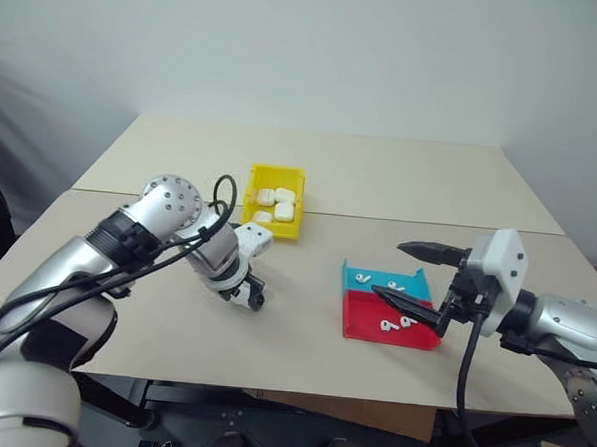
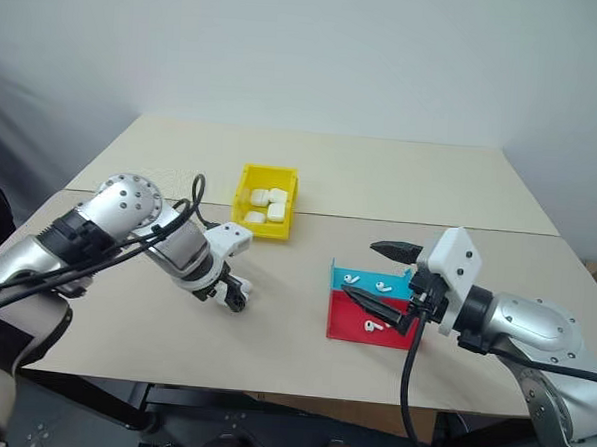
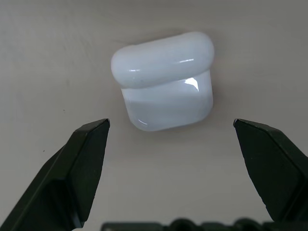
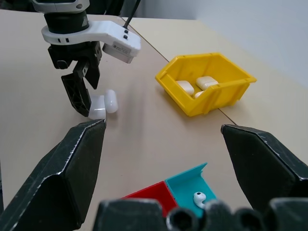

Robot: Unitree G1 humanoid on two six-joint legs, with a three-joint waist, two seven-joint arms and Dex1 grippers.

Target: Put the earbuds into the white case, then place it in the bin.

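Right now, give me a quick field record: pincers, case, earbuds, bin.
left pincer: open, pointing down over the case, not touching it
case: on the table, lid open, nothing seen inside
right pincer: open, level, above the tray, holding nothing
earbuds: loose in the tray, in both its red and blue parts
tray: red and blue, near the table's front edge
bin: yellow, holds several white cases

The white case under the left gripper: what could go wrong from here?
1. The white case lies on the table with its lid open; the left gripper may snap it shut or knock it away.
2. The earbuds are tiny, so the open right gripper may miss them.
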